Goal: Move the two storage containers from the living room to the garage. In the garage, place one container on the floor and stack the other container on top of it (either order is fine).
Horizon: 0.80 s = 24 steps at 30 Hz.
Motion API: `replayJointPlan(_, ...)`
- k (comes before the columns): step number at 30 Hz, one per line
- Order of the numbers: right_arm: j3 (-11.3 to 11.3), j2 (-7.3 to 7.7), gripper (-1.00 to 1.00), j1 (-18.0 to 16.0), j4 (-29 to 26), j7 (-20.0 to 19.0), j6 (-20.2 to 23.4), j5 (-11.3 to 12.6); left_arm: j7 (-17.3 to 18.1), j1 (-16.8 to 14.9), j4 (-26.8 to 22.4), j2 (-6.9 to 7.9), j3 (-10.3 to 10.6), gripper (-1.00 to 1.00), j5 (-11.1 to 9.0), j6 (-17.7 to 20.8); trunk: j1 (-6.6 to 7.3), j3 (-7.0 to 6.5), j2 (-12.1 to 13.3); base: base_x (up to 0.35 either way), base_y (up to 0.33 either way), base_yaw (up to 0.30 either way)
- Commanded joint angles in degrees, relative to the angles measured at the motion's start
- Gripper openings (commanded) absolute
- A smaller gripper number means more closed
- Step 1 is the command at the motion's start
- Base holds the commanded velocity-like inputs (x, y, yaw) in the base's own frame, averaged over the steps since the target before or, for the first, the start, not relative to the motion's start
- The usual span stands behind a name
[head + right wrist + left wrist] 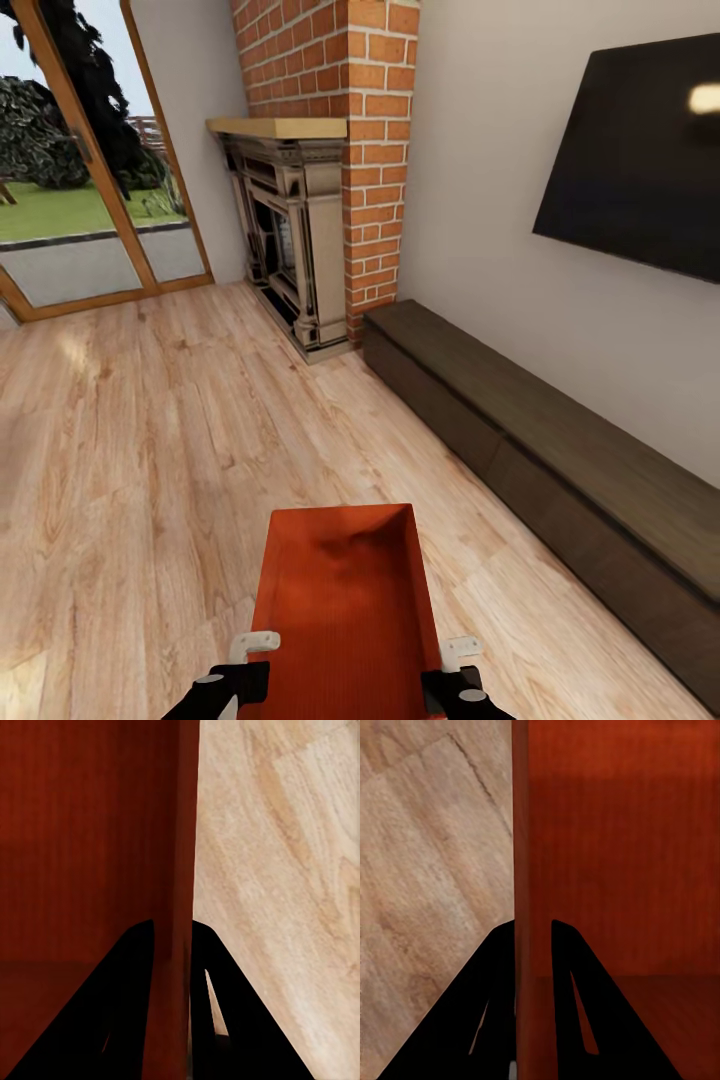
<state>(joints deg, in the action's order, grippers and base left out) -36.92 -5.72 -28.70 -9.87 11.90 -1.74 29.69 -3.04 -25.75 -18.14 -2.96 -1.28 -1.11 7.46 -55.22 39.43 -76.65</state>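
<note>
An orange-red storage container (342, 600), open-topped and empty, is held up over the light wood plank floor (130, 450) of the living room, low in the head view. My left gripper (243, 680) is shut on its left wall, one black finger on each side of the thin wall (531, 945). My right gripper (450, 685) is shut the same way on the right wall (184, 945). The container's inside (622, 855) fills one side of each wrist view, and plank floor (285, 870) shows beyond the wall.
Ahead stand a red brick fireplace (340, 170) with a beige surround and wood mantel. A long low dark cabinet (540, 440) runs along the right wall under a black TV (640, 150). Wood-framed glass doors (90, 200) are at far left.
</note>
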Motion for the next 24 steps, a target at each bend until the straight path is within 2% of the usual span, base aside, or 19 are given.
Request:
replayJointPlan(1, -0.08, 0.02, -1.0, -0.04, 0.2, 0.75, -0.32, 0.81, -0.45, 0.0, -0.21, -0.03, 0.05, -1.0, 0.0, 0.36, 0.23, -0.14, 0.39, 0.0, 0.0, 0.0)
replayJointPlan(24, -0.05, 0.27, -1.0, -0.02, 0.2, 0.75, -0.2, 0.9, -0.21, 0.0, -0.14, -0.1, 0.05, -1.0, 0.05, 0.46, 5.28, -4.27, 9.62, 0.0, 0.0, 0.0)
